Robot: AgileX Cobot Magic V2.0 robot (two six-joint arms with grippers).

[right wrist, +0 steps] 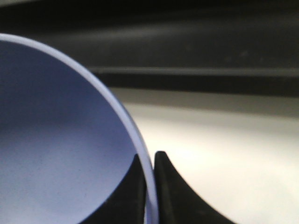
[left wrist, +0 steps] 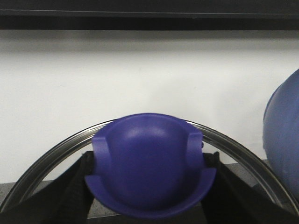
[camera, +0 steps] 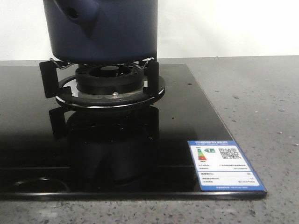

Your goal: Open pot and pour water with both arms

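The pot (camera: 105, 30) stands upright on the burner grate (camera: 105, 77) of the black glass hob (camera: 93, 149), its hollow side stub (camera: 72, 13) facing forward and toward the robot's left; in the right wrist view the pale rim (right wrist: 122, 109) of a separate blue vessel runs between the right gripper (right wrist: 148, 186) fingers, which pinch it, so tipping falls to that arm; the left gripper (left wrist: 148, 186) is clamped on the lid knob (left wrist: 148, 165), glass lid (left wrist: 56, 151) held beside the pot.

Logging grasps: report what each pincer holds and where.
Left pincer grips the lid by its blue knob. Right pincer pinches the pale rim of a blue vessel, one finger inside, one outside.
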